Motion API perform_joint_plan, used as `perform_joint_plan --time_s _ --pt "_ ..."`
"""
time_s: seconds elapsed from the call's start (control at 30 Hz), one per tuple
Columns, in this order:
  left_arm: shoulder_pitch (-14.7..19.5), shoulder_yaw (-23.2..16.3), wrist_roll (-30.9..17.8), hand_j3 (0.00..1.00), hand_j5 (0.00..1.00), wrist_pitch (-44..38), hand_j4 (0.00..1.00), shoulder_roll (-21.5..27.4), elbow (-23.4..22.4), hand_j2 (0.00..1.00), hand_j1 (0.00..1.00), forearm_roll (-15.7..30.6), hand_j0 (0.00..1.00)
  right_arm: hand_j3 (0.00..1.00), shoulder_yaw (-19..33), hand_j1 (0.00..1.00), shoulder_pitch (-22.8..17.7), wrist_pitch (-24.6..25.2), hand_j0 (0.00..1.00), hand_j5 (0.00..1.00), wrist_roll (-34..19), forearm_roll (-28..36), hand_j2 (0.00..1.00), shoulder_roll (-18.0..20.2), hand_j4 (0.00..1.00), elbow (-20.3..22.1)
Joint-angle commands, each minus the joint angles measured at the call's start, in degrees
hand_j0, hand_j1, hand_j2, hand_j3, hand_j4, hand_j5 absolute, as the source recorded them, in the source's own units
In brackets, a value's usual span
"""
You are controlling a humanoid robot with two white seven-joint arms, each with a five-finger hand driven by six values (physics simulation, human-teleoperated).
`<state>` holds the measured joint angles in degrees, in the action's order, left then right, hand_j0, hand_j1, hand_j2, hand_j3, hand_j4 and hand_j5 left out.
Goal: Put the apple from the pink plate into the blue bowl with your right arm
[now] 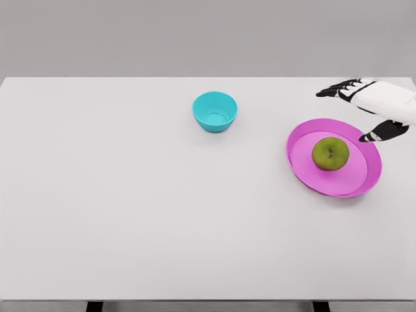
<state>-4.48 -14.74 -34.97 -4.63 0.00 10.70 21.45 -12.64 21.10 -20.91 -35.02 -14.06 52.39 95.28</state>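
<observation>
Head cam, single frame. I see a broad, flat, matte white tabletop (130, 214) filling most of the view; its far edge runs straight across the upper part of the frame, the near edge sits just above the bottom border. Two dark stubs under the near edge, prob. table supports, too little showing to say more. Behind the table: plain grey backdrop, even tone, no seams or fixtures I can make out. Lighting is soft, shadows under objects faint.

Objects: small round turquoise-blue plastic-looking bowl (215, 111) stands upright, center-right, toward the far side of the table. Nothing inside it that I can see. Well apart from it, to the right, lies a round shallow pink-magenta plate (305, 170). A yellow-green apple (331, 153) with brownish blotches sits on the plate, approx. in the middle, stem dimple facing up toward the cam.

Right hand (380, 104), white shell w/ black fingers, comes in from the right edge, above the plate's far-right rim. Fingers are extended and spread, pointing left; the thumb tip hangs over the plate's rim, just beside the apple but not touching it. Hand holds nothing. Whether the thumb touches the rim, I can't tell from this angle.

Left arm: not showing in the frame.

Writing/labels: no readable text or brand marks on bowl, plate, hand or table.
</observation>
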Motion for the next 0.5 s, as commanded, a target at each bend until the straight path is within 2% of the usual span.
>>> perform_joint_plan --time_s 0.0,0.1,0.2,0.33,0.47 --pt "0.1 0.0 0.0 1.0 1.0 0.0 1.0 0.0 0.0 1.0 1.0 0.2 1.0 1.0 0.0 1.0 -0.4 0.0 1.0 1.0 0.0 0.3 1.0 0.2 1.0 0.2" --pt "0.1 0.0 0.0 1.0 1.0 0.0 1.0 0.0 0.0 1.0 1.0 0.2 1.0 1.0 0.4 1.0 -1.1 0.2 1.0 1.0 0.0 0.5 1.0 -0.2 1.0 -0.3" --pt "0.1 0.0 0.0 1.0 1.0 0.0 1.0 0.0 0.0 1.0 1.0 0.1 1.0 1.0 0.3 1.0 -1.8 0.4 1.0 1.0 0.0 6.2 1.0 0.3 1.0 -0.3" --pt "0.1 0.0 0.0 1.0 1.0 0.0 1.0 0.0 0.0 1.0 1.0 0.1 1.0 1.0 -0.1 1.0 -3.7 0.8 1.0 1.0 0.0 6.2 1.0 0.3 1.0 -0.5" --pt "0.1 0.0 0.0 1.0 1.0 0.0 1.0 0.0 0.0 1.0 1.0 0.1 1.0 1.0 -0.2 1.0 -4.8 0.3 1.0 1.0 0.0 5.8 1.0 0.8 1.0 -3.2"
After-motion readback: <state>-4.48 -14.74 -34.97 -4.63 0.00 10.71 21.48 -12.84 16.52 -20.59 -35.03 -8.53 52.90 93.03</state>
